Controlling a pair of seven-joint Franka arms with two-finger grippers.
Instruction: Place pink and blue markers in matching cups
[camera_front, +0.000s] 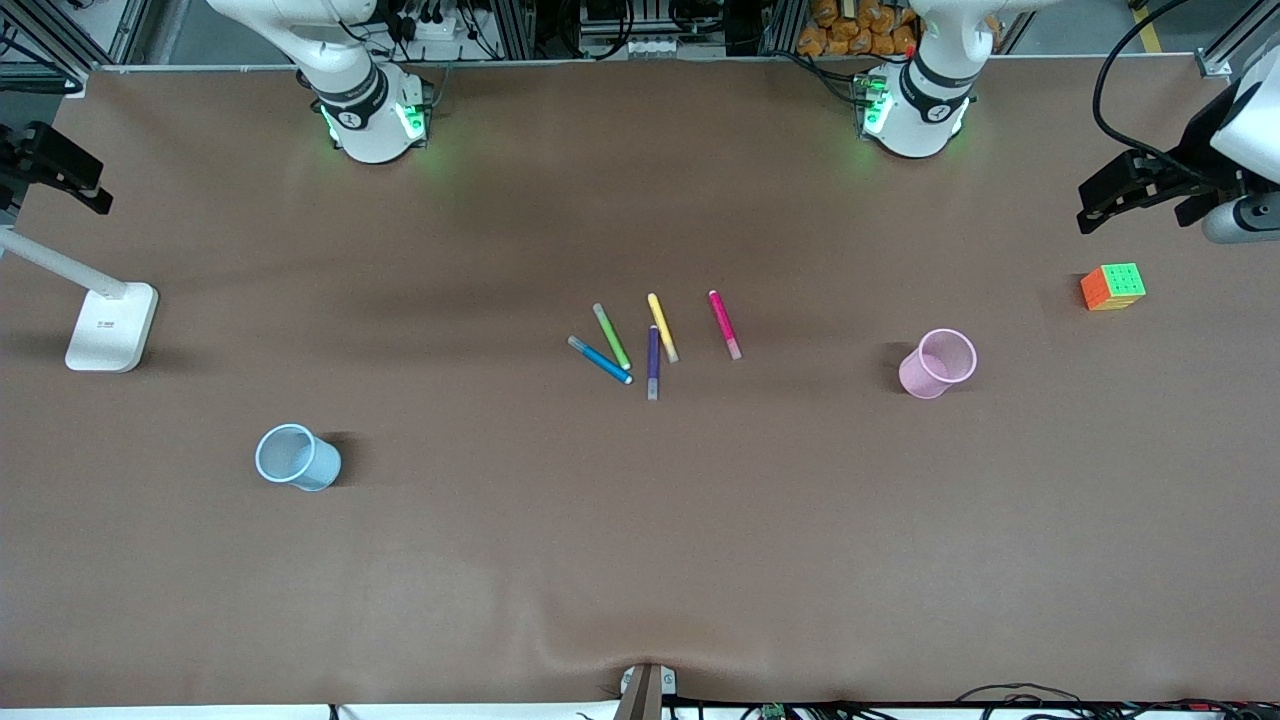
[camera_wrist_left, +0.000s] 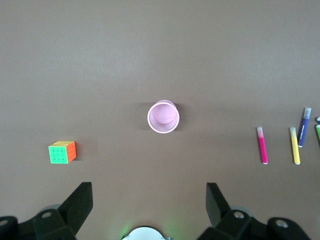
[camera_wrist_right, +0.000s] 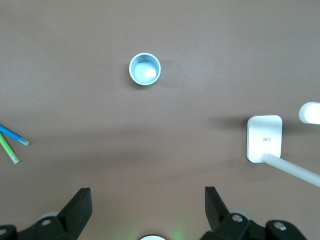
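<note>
The pink marker (camera_front: 724, 324) and the blue marker (camera_front: 600, 360) lie flat at the middle of the table. The pink cup (camera_front: 937, 364) stands upright toward the left arm's end. The blue cup (camera_front: 297, 457) stands upright toward the right arm's end, nearer the front camera. My left gripper (camera_front: 1100, 200) hangs open and empty high over the left arm's end of the table; its view shows the pink cup (camera_wrist_left: 163, 117) and the pink marker (camera_wrist_left: 262, 145). My right gripper (camera_front: 98, 188) hangs open and empty over the right arm's end; its view shows the blue cup (camera_wrist_right: 145, 69) and the blue marker (camera_wrist_right: 14, 135).
A green marker (camera_front: 611, 336), a yellow marker (camera_front: 662, 327) and a purple marker (camera_front: 653, 362) lie between the blue and pink ones. A colour cube (camera_front: 1113, 287) sits near the pink cup. A white lamp base (camera_front: 112, 326) stands at the right arm's end.
</note>
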